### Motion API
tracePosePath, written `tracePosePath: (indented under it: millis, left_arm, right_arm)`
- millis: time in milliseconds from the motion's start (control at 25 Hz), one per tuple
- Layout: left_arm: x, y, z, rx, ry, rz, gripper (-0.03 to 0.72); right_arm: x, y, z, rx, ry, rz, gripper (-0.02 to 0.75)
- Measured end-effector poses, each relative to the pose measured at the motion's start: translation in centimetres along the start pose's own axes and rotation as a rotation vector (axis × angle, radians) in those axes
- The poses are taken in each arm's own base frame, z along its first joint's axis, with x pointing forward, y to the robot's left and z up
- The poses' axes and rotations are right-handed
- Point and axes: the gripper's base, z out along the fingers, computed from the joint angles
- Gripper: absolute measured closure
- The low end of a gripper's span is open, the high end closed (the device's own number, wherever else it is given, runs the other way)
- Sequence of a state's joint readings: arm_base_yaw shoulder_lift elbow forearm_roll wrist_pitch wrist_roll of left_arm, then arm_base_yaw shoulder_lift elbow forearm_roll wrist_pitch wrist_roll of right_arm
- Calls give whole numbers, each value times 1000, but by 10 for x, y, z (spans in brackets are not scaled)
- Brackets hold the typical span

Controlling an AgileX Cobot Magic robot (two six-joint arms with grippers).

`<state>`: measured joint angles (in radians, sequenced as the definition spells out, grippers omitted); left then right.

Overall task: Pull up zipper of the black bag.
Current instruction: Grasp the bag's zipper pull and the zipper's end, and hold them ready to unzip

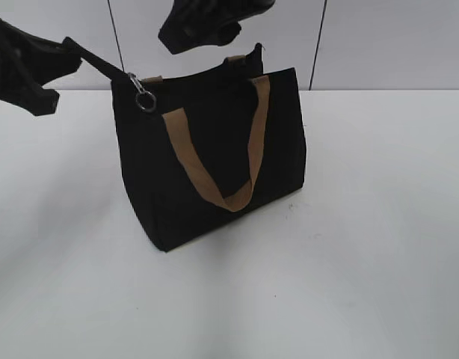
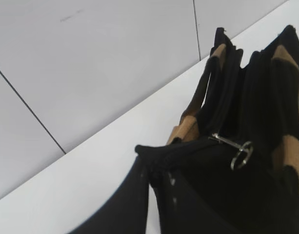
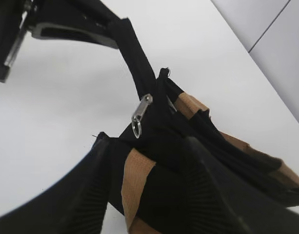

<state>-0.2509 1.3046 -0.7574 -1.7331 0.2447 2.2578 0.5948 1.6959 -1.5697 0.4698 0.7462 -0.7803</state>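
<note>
The left gripper [image 1: 65, 46] is clamped on the black fabric tail sticking out from the zip end of the black bag [image 1: 214, 157], pulling it taut away from the bag's top corner; you can see the same pinch from the right wrist view, up in the corner. The right gripper [image 3: 149, 195] is spread open, with ribbed fingers [image 3: 93, 195] either side of the bag's top edge, hovering just above it and holding nothing. The zipper [image 3: 140, 116] pull is the little silver thing with a ring tab, dangling at the corner of the bag nearest the left gripper, right where that taut tail meets the bag. The zip track's long axis runs along the top of the bag from that corner toward the far end, between the tan handles [image 1: 237, 149]. So from the open right gripper the pull sits ahead toward the left gripper's side, near but not between its fingers yet. My guess is the right arm does the grabbing, since the left one's busy anchoring, then drags the pull along the track away from the tail.
</note>
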Motion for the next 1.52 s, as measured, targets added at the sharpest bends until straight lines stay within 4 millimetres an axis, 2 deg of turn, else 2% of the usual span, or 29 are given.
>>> tracePosePath:
  millis: [200,480,720,840,1000,1160,1520]
  left_arm:
    - [-9,1,-13,-16,-45,-17,673]
    - [-11,0,-14,-10,-55,-17,673]
    - [-11,0,-14,-10,-56,-17,673]
    - [-11,0,-14,-9,-55,-16,673]
    - [-11,0,-14,-9,-55,-16,673]
    - [-11,0,-14,-9,-55,-16,673]
    - [-11,0,-14,-9,-55,-16,673]
  right_arm:
    - [4,-3,12,7,7,-34,369]
    - [10,-5,34,-5,8,-74,377]
    - [19,2,62,-53,47,-297,382]
    - [23,4,73,-60,53,-360,414]
    - [24,1,85,-31,28,-347,453]
    - [22,-2,87,2,1,-335,461]
    - [31,-2,101,-14,28,-326,468]
